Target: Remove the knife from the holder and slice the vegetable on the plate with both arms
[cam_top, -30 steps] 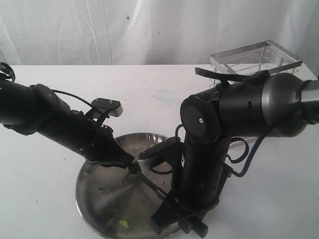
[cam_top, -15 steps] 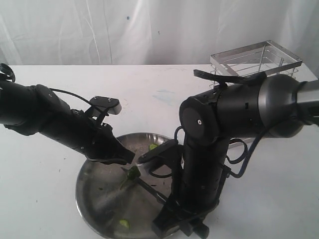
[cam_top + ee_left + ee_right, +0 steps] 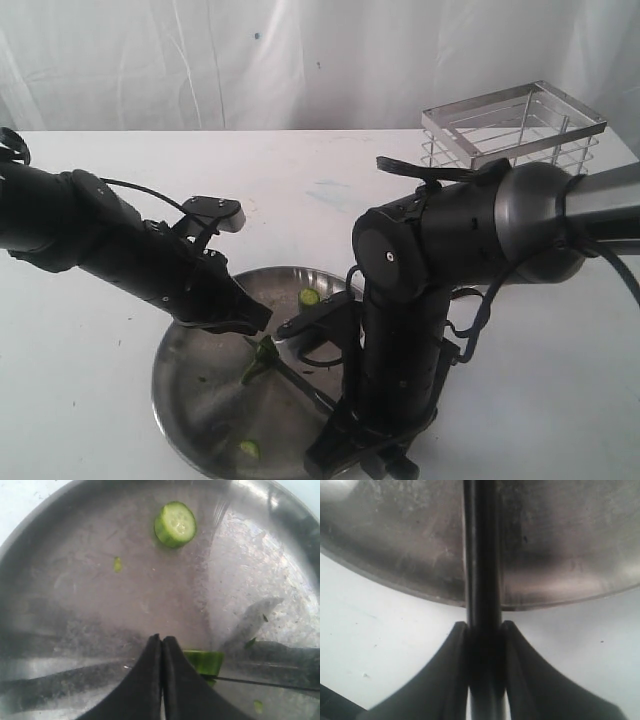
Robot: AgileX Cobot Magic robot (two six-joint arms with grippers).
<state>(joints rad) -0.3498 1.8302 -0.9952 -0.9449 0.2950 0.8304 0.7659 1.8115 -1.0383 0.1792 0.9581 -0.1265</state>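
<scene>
The dull silver plate (image 3: pixel 180 395) lies between my two arms. On it a small dark-green vegetable piece (image 3: pixel 262 358) sits just below my left gripper (image 3: pixel 256 322). That gripper (image 3: pixel 161 639) is shut with nothing between its fingers, and the vegetable (image 3: pixel 206 661) lies beside its tip. My right gripper (image 3: pixel 484 625) is shut on the black handle of the knife (image 3: pixel 482 555), just outside the plate's (image 3: pixel 560 540) rim. The thin blade (image 3: pixel 300 380) runs across the plate to the vegetable. The knife (image 3: pixel 260 682) edge shows against the piece. My right gripper (image 3: pixel 330 445) is at the plate's near edge.
A round light-green slice (image 3: pixel 308 297) lies at the far side of the plate, and the same slice (image 3: pixel 175 524) shows ahead of my left gripper. Another small bit (image 3: pixel 247 450) lies near the front rim. The chrome wire holder (image 3: pixel 515 125) stands at the back right of the white table.
My left gripper has stayed just above the vegetable, which lies free below its tip. The slice at the plate's far side has come more into view. My right arm has leaned left.
</scene>
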